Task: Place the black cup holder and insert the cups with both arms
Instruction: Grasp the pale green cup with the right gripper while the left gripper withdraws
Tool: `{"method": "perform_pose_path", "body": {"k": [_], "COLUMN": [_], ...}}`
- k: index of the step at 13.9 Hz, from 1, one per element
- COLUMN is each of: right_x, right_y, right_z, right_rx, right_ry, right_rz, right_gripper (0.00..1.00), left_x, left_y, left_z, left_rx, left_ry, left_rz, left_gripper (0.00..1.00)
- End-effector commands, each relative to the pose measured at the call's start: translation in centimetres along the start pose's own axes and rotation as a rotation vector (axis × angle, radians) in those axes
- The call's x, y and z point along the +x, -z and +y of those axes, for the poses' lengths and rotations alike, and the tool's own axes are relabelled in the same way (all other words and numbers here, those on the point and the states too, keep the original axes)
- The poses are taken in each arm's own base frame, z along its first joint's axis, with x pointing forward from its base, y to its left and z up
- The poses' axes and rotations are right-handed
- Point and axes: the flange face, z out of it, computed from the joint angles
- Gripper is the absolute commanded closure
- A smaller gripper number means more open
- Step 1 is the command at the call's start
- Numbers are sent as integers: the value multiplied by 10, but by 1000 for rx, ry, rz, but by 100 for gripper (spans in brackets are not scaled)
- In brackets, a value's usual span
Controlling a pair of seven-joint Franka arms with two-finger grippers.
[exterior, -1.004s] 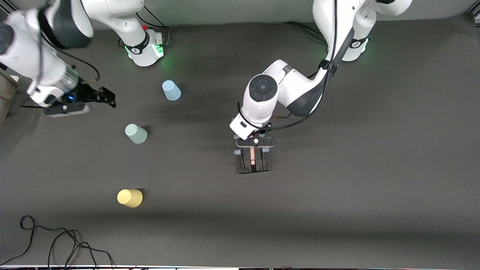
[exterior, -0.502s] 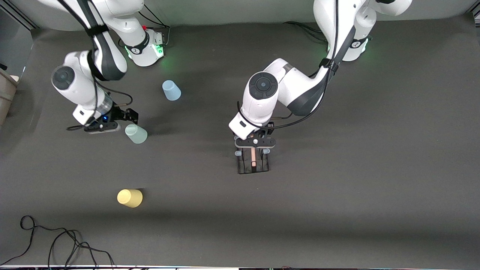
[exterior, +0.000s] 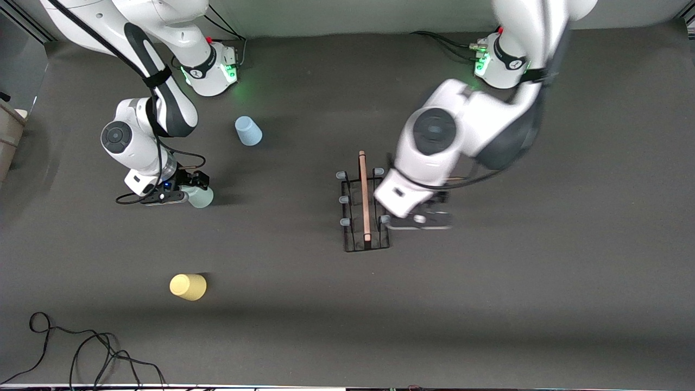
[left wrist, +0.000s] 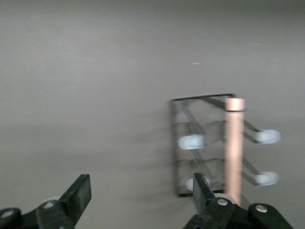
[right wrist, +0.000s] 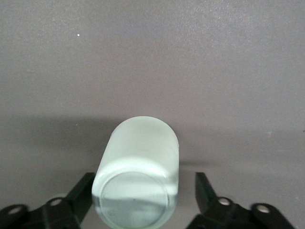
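The black cup holder stands at mid-table, its wooden rod handle free. My left gripper is open and empty beside the holder, toward the left arm's end. In the left wrist view the holder and rod lie past one finger of the left gripper. My right gripper is open with its fingers on either side of the mint cup. The right wrist view shows that cup between the spread fingers of the right gripper. The blue cup and the yellow cup stand apart.
A black cable lies coiled near the table's front corner at the right arm's end. A cardboard box stands at the table's edge at that same end.
My left gripper let go of the holder's rod and moved off toward the left arm's end. My right gripper swung in and came down around the mint cup.
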Motion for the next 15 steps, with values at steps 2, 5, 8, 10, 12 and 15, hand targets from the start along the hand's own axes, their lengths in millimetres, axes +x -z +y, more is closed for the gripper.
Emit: {"method": "perform_pose_path", "body": {"k": [2, 5, 8, 10, 12, 15], "right_x": [9, 17, 32, 38, 39, 36], "right_y": [45, 122, 214, 270, 314, 330], "right_z": [0, 3, -1, -11, -32, -117], "right_rx": [-1, 20, 19, 9, -2, -26], "right_ry": [1, -52, -174, -212, -268, -397], "right_rz": [21, 21, -49, -105, -112, -102], "right_gripper": [72, 72, 72, 72, 72, 72], "left_x": [6, -5, -11, -22, -41, -62], "left_y": [45, 55, 68, 78, 94, 118], "left_z": [-112, -201, -290, -345, -378, -377], "left_rx": [44, 46, 17, -33, -40, -24], "left_ry": [2, 19, 33, 25, 35, 42], "left_rz": [-9, -24, -60, -55, -32, -47], "left_gripper": [3, 1, 1, 1, 1, 1]}}
